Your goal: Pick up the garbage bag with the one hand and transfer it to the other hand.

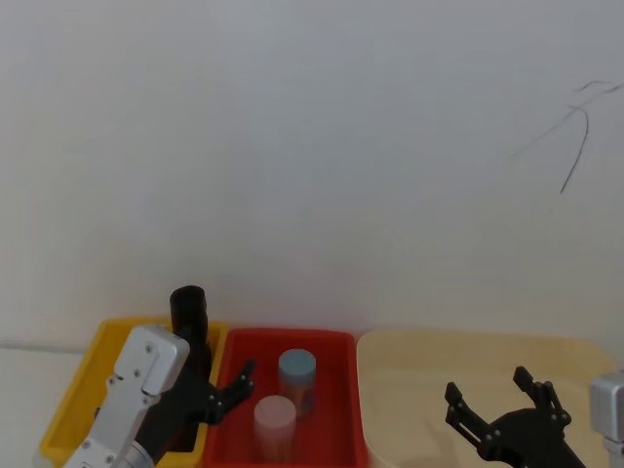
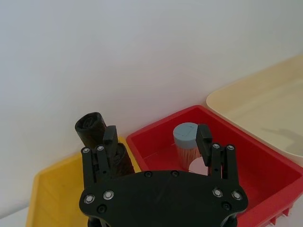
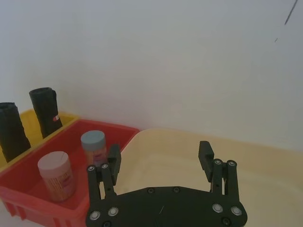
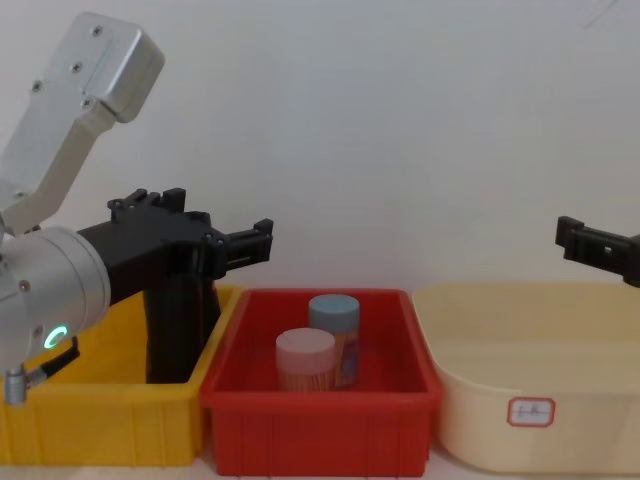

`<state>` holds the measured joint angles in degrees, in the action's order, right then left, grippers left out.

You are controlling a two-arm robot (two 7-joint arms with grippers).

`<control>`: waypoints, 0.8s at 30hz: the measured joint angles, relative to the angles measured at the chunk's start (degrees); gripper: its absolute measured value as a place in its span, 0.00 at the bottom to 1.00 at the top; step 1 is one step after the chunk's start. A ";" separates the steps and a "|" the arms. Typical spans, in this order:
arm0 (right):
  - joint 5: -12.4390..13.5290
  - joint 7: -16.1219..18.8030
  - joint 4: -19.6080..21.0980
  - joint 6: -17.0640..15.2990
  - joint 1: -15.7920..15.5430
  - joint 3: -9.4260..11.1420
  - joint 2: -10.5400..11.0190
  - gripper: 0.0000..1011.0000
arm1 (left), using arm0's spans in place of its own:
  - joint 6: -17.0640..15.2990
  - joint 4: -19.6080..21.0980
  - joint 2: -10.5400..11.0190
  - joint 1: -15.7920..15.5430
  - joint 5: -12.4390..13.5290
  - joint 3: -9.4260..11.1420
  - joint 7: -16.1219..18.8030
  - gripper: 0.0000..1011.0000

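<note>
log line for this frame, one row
stage: pre-grasp | left gripper: open, near garbage bag | bag: upright in yellow bin, ungrasped | right gripper: open, over beige bin

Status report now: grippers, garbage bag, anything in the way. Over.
Left gripper open above yellow bin, by garbage bag, no grip yet. Right gripper open over beige bin. Slimmer black roll beside bag, same bin.

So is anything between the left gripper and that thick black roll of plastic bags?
Nothing visible: the open left gripper hovers over the thick black roll of plastic bags in the yellow bin, a slimmer black roll beside it. The right gripper hangs over the beige tub.
</note>
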<state>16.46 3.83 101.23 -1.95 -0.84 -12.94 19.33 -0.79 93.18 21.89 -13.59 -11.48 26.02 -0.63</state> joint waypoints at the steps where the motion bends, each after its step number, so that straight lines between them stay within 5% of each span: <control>1: 0.00 0.00 0.00 0.00 0.00 0.00 0.00 0.99 | 0.00 0.00 0.00 0.00 0.00 0.00 0.00 0.99; 24: 0.00 0.00 0.00 0.00 0.00 0.00 0.00 0.99 | 0.00 0.00 0.00 0.00 0.00 0.00 0.00 0.99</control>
<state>16.46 3.83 101.23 -1.95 -0.84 -12.94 19.33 -0.80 93.18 21.89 -13.59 -11.48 26.03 -0.63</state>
